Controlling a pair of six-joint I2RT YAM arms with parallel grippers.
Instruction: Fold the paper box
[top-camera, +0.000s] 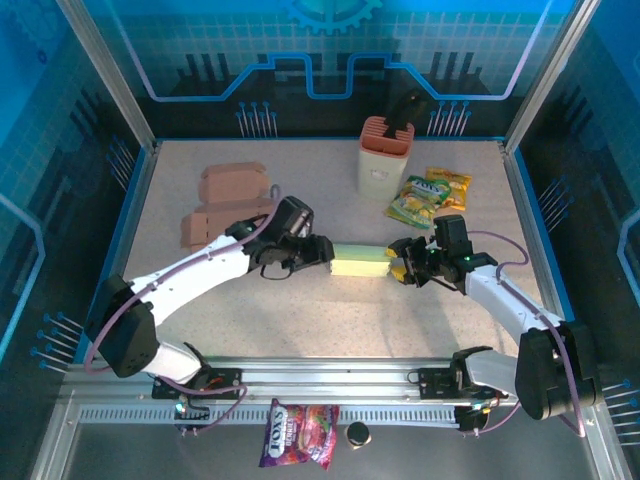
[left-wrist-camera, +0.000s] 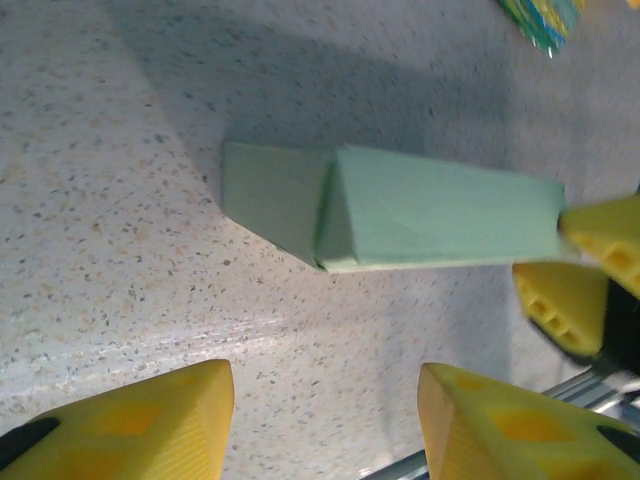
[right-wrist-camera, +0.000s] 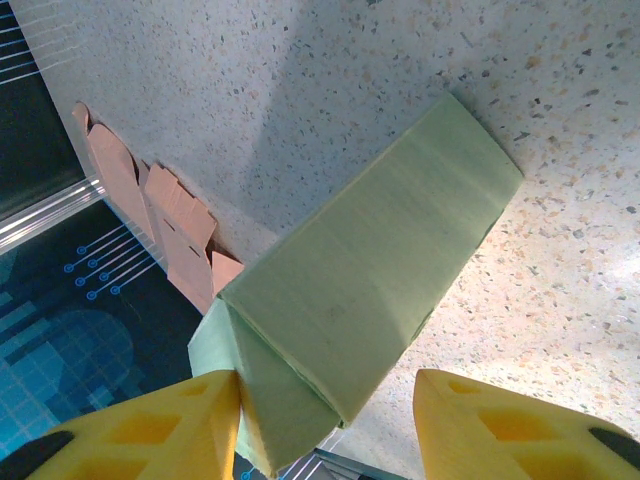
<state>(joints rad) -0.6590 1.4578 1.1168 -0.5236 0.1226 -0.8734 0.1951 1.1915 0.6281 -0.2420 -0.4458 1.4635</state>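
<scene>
**Paper box: body formed, ends still to close**

Item: box (top-camera: 360, 261), green, lying on its side on the table (top-camera: 300, 320).

Status: you have the body raised into a squared tube. The task looks about half done. The end flap (left-wrist-camera: 268, 195) facing the left gripper (top-camera: 318, 254) lies flat and untucked. The end at the right gripper (top-camera: 398, 262) looks loose too. Both ends are left for you to close.

Left gripper: released, jaws half open, low over the table. The box lies just ahead of its fingertips, not between them. The arm is stretched forward and inward.

Right gripper: jaws spread, straddling the box's other end. One finger (right-wrist-camera: 150, 428) sits against the box and the other stands apart, so nothing is clamped. The arm reaches inward, facing the left one.
</scene>
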